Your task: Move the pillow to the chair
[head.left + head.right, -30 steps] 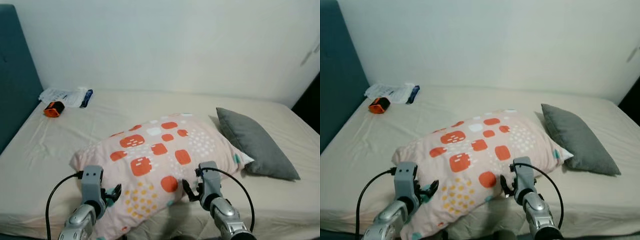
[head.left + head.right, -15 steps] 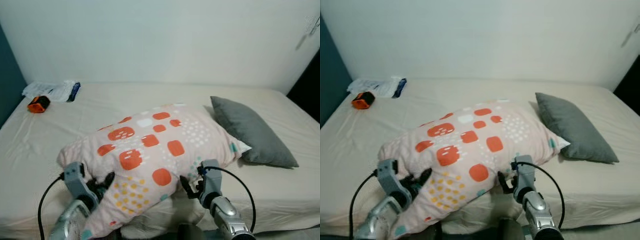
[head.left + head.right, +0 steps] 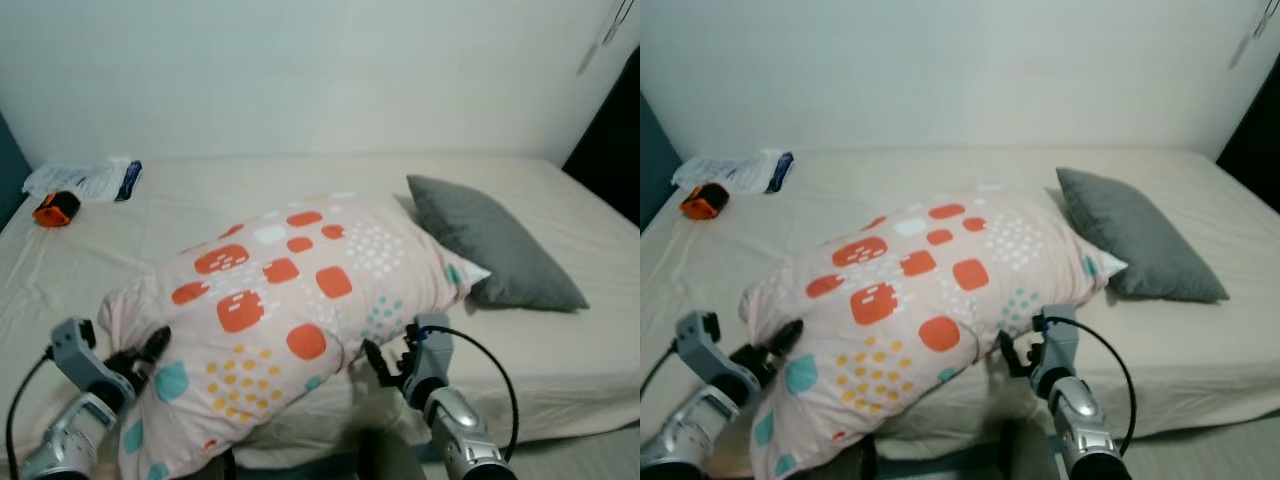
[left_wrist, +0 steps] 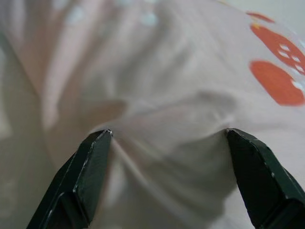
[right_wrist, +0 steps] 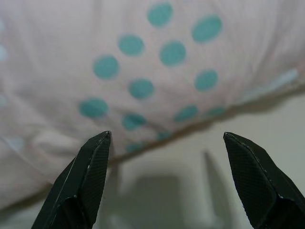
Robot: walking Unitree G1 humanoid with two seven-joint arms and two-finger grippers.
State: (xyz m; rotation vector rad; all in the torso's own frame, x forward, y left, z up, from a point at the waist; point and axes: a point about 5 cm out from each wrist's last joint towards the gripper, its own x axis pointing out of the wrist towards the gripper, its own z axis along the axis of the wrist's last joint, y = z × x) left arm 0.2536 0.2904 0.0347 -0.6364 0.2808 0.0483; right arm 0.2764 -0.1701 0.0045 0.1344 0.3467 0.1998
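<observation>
**A:** At the near edge of the pillow, what are the two hands doing?

**B:** Left hand (image 3: 140, 352) has its black fingers spread, tips pressed into the soft fabric at the near-left end of the pale pink pillow with orange squares and teal dots (image 3: 290, 300); the cloth puckers between them. Right hand (image 3: 388, 362) is spread too, at the pillow's near-right underside, with no cloth between its fingers.

**A:** And the pillow itself?

**B:** On the cream-sheeted bed (image 3: 590, 340), its near end hanging over the edge. Just beyond its far-right corner lies a flat grey cushion (image 3: 490, 250); well off its far-left side sit a small orange and black gadget (image 3: 54, 208) and white papers (image 3: 85, 180).

**A:** Which step?

**B:** Securing the hold, I'd judge. Next, both hands must squeeze inward, lift it, then turn toward the chair.
</observation>
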